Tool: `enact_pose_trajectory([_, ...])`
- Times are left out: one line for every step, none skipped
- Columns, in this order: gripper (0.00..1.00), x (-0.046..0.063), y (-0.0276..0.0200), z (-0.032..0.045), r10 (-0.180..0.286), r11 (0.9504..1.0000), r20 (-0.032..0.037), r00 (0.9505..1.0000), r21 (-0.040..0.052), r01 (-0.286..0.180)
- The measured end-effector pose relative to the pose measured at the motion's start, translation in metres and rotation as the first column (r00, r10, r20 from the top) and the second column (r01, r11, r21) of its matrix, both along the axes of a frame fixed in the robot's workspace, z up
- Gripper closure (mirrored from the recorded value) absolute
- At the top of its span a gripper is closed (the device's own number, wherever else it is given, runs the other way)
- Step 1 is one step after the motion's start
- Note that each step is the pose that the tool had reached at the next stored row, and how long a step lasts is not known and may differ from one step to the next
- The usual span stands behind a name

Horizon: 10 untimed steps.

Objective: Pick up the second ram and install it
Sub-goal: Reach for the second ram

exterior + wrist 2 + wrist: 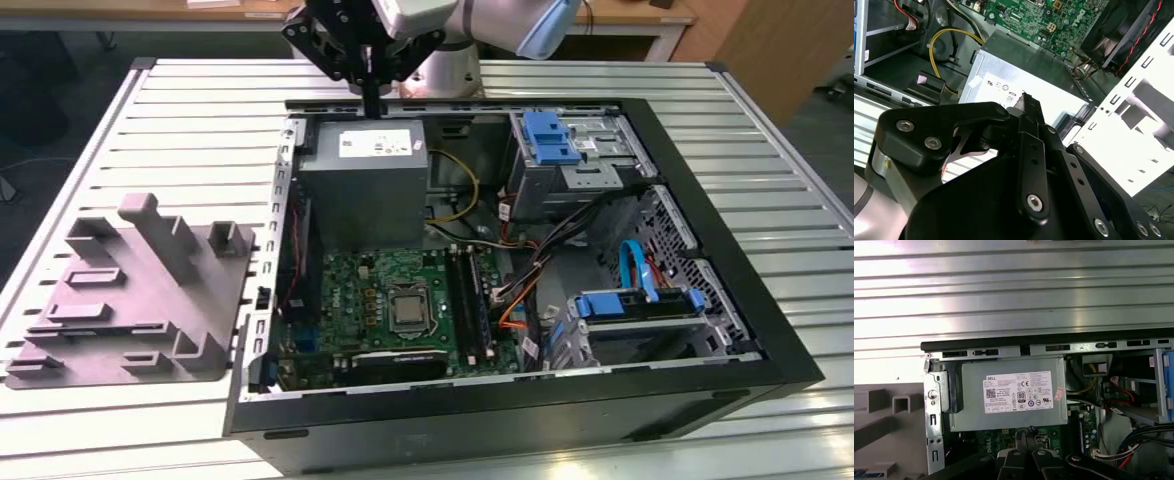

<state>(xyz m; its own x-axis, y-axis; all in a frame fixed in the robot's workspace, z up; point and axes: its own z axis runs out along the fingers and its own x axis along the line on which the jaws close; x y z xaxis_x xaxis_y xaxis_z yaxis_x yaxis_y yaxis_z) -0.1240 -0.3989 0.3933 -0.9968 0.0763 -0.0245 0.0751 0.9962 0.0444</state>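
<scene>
Your gripper [371, 106] hangs over the power supply [363, 175], claw pinched narrow, partly hiding it in the second wrist view; you cannot tell whether the second ram sits in the motherboard's [380, 275] dark slots [463, 290].

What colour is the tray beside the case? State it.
Grey; the tray shows best in the exterior view.

The tool [371, 105] hangs over the far rim of the computer case [534, 425], which lies open on the desk [200, 110]. Just below the tool, inside the case, sits the power supply [363, 180], with the motherboard [374, 275] beyond it, farther from the tool. The tray [134, 300] stands on the desk outside the case, well apart from the tool toward the exterior view's left. The drive cage [567, 150] lies to its right.
</scene>
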Motion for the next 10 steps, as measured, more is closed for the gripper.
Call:
enact_pose_trajectory([0.9, -0.001, 0.0, 0.0, 0.0, 1.0, 0.0, 1.0, 0.0, 0.0])
enact_pose_trajectory([0.9, -0.002, 0.0, 0.0, 0.0, 1.0, -0.0001, 1.0, 0.0, 0.0])
enact_pose_trajectory([0.9, -0.004, 0.0, 0.0, 0.0, 1.0, 0.0, 1.0, 0.0001, 0.0])
enact_pose_trajectory([0.9, -0.005, 0.0, 0.0, 0.0, 1.0, 0.0, 1.0, 0.0002, 0.0])
enact_pose_trajectory([0.9, -0.007, 0.0, 0.0, 0.0, 1.0, 0.0, 1.0, 0.0002, 0.0])
enact_pose_trajectory([0.9, -0.009, 0.0, 0.0, 0.0, 1.0, 0.0, 1.0, 0.0003, 0.0])
enact_pose_trajectory([0.9, -0.01, 0.0, 0.0, 0.0, 1.0, 0.0001, 1.0, 0.0003, 0.0])
enact_pose_trajectory([0.9, -0.011, 0.0, 0.0, 0.0, 1.0, 0.0, 1.0, 0.0003, 0.0])
enact_pose_trajectory([0.9, -0.012, 0.0, 0.0, 0.0, 1.0, 0.0, 1.0, 0.0003, 0.0])
enact_pose_trajectory([0.9, -0.013, 0.0, 0.0, 0.0, 1.0, 0.0, 1.0, 0.0003, 0.0])
